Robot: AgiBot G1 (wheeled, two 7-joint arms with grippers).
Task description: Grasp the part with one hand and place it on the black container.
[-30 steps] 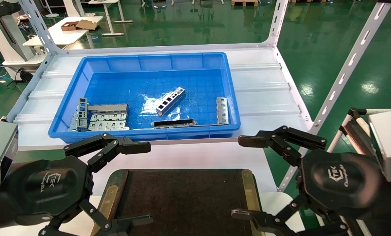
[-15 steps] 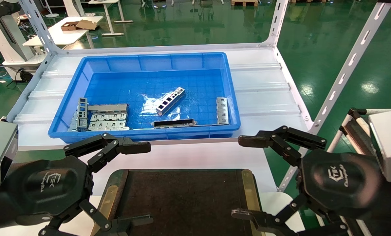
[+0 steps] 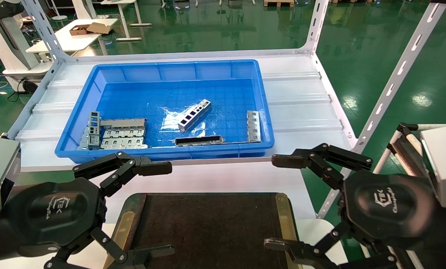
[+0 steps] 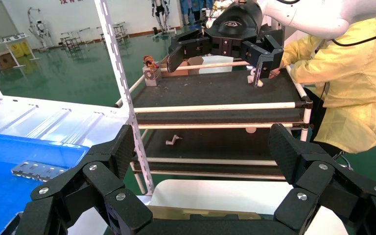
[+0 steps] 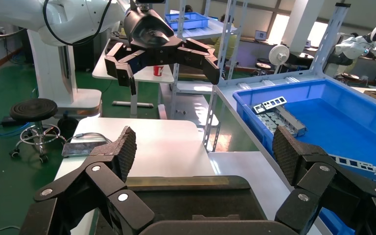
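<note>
The part (image 3: 253, 126), a slim silver strip with a row of cutouts, lies inside the blue bin against its right wall. It also shows in the left wrist view (image 4: 38, 170) and the right wrist view (image 5: 364, 166). The black container (image 3: 208, 224), a flat dark tray with brass-coloured side strips, lies in front of me below the shelf. My left gripper (image 3: 165, 209) hangs open and empty over the tray's left edge. My right gripper (image 3: 277, 202) hangs open and empty over its right edge. Both are well short of the bin.
The blue bin (image 3: 170, 153) stands on the white shelf. It also holds wide grey metal blocks (image 3: 122, 134) at the left, a boxy silver piece (image 3: 194, 115) in the middle and a long dark frame (image 3: 198, 140) at the front. A slanted shelf post (image 3: 395, 78) stands at the right.
</note>
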